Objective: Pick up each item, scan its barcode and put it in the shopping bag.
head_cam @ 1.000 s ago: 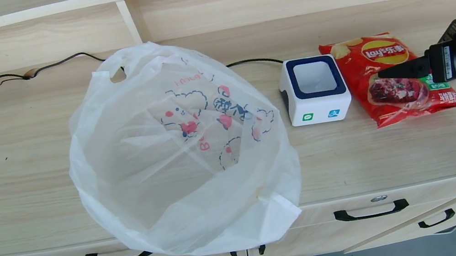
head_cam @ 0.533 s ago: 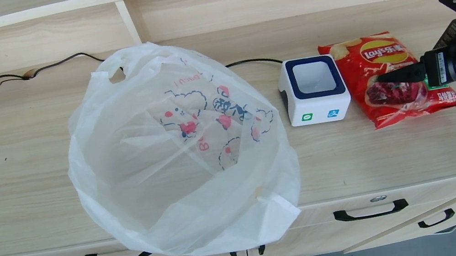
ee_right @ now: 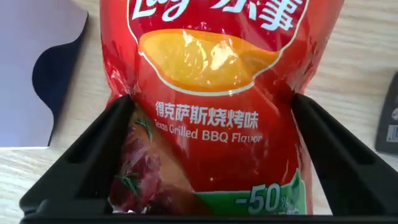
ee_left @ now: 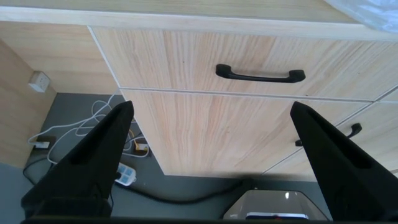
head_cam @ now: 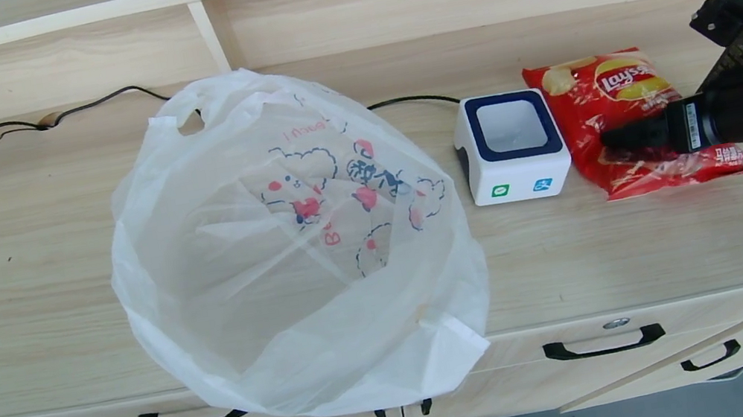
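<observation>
Left gripper point(ee_left: 208, 109) is hanging spread by the drawers point(ee_left: 249, 130). Shopping bag point(head_cam: 288, 252) is lying empty, scanner point(head_cam: 512, 147) to its right. Far right, we are straddling the chip bag point(head_cam: 612, 92) with right gripper point(head_cam: 620, 138) spread. Nothing scanned or bagged yet.

Red foil chip bag point(head_cam: 613, 96): in the head view its middle band is covered by the right gripper point(head_cam: 609, 140) and the black wrist behind it. Cannot tell whether the fingers press the foil. In the right wrist view both ends of the bag run off the frame.
White box scanner with dark-blue window frame point(ee_right: 25, 93): cut by that view's edge.
Black cable point(head_cam: 410, 100): vanishes behind the white translucent plastic shopping bag point(head_cam: 288, 252).
Left gripper point(ee_left: 211, 104): finger bases cut off. In its wrist view only a clipped corner of the shopping bag shows.
</observation>
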{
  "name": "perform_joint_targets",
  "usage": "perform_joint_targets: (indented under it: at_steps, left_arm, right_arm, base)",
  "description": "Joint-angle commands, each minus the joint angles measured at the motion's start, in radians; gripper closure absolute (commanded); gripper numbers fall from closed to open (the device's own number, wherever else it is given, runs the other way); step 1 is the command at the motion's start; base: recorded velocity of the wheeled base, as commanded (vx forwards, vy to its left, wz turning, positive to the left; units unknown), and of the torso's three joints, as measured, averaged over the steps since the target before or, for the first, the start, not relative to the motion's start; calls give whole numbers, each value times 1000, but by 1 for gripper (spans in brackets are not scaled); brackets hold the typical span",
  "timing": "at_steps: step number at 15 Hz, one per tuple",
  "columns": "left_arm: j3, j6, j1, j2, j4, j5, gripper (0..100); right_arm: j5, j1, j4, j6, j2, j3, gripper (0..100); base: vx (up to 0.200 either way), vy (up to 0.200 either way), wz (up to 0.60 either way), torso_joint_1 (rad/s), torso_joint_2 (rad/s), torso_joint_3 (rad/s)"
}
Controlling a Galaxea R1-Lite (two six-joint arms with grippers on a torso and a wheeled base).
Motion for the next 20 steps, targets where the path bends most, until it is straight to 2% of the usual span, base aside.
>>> perform_joint_targets:
  at_steps: [1, 8, 11, 15, 17, 19, 20]
  left_arm:
    - [0, 0, 0, 2, 0, 0, 0]
    - [0, -3, 0, 0, 3, 0, 0]
    - [0, -2, 0, 2, 5, 0, 0]
    - [0, -3, 0, 0, 5, 0, 0]
    - [0, -2, 0, 2, 6, 0, 0]
    - [0, -2, 0, 2, 6, 0, 0]
    - [0, -2, -2, 2, 6, 0, 0]
  right_arm:
    - [1, 7, -11, -8, 20, 10, 100]
    - [5, 21, -113, -3, -74, 99, 100]
    - [2, 59, -113, 58, -243, 151, 100]
    - [4, 97, -115, 155, -508, 309, 100]
    - [5, 205, -120, 305, -635, 389, 100]
    - [2, 396, -150, 460, -787, 495, 100]
    - [4, 446, -150, 465, -838, 528, 100]
  base:
    - [0, 0, 0, 0, 0, 0]
    - [0, 0, 0, 0, 0, 0]
    - [0, 0, 0, 0, 0, 0]
    - [0, 0, 0, 0, 0, 0]
    - [0, 0, 0, 0, 0, 0]
    - [0, 0, 0, 0, 0, 0]
    - [0, 0, 0, 0, 0, 0]
